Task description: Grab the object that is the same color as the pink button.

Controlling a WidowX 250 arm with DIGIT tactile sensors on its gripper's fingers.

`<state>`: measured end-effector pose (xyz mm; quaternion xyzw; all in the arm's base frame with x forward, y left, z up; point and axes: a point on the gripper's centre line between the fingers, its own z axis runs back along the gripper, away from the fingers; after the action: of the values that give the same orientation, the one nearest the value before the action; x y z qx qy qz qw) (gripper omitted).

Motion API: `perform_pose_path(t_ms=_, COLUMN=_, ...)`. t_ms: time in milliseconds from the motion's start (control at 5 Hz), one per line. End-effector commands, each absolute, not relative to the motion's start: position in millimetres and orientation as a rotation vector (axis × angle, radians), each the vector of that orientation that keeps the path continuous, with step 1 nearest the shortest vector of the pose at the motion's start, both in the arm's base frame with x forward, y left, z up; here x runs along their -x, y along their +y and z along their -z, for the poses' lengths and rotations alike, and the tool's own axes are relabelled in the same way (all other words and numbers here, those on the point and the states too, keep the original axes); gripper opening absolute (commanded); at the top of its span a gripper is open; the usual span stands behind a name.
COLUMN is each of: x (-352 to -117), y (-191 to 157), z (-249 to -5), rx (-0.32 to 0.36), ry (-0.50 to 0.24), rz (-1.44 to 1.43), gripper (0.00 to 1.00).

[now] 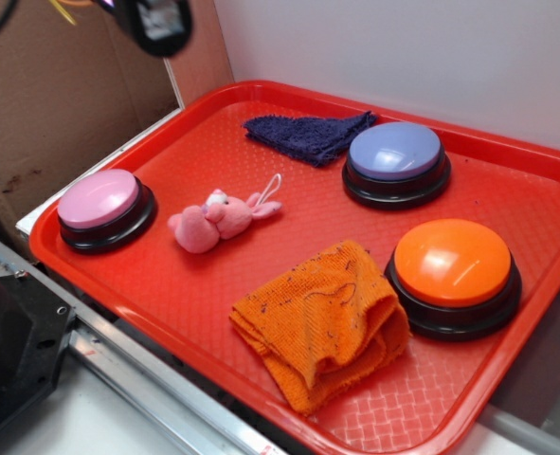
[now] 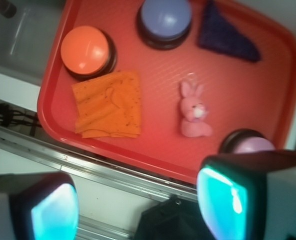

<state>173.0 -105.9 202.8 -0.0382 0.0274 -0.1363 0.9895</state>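
The object, a small fuzzy pink plush animal (image 1: 213, 220) with a thin white loop string, lies on the red tray (image 1: 213, 313) just right of the pink button (image 1: 104, 209). In the wrist view the plush (image 2: 194, 111) lies mid-tray, with the pink button (image 2: 250, 145) partly hidden behind my right finger. My gripper (image 2: 137, 205) hangs high above the tray's near edge, open, its two teal pads wide apart with nothing between them. In the exterior view only a dark part of the gripper (image 1: 156, 24) shows at the top left.
An orange cloth (image 1: 322, 318) lies folded at the tray's front. An orange button (image 1: 453, 275) stands to its right, a lavender-blue button (image 1: 397, 163) behind, and a dark blue cloth (image 1: 310, 136) at the back. Cardboard (image 1: 52, 104) stands left. A metal rail (image 1: 147, 379) runs along the front.
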Motion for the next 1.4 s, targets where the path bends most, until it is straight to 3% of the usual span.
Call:
perform_pose_path(t_ms=0, x=-171.4, y=-108.4, z=-210.3, rx=0.092, ry=0.024, rz=0.289, gripper=1.0)
perform_pose_path(t_ms=200, x=-159.1, y=-113.6, z=-175.1, rx=0.121, ry=0.106, rz=0.282, gripper=1.0)
perform_pose_path(t_ms=800, x=-190.6, y=-49.7, z=-119.5, rx=0.118, ry=0.178, rz=0.082, gripper=1.0)
perform_pose_path(t_ms=1000, x=-201.8, y=-49.9, z=-91.1, rx=0.094, ry=0.243, rz=0.1, gripper=1.0)
perform_pose_path(t_ms=1200, x=-198.9, y=-35.7, z=-69.3, rx=0.072, ry=0.303, rz=0.072, gripper=1.0)
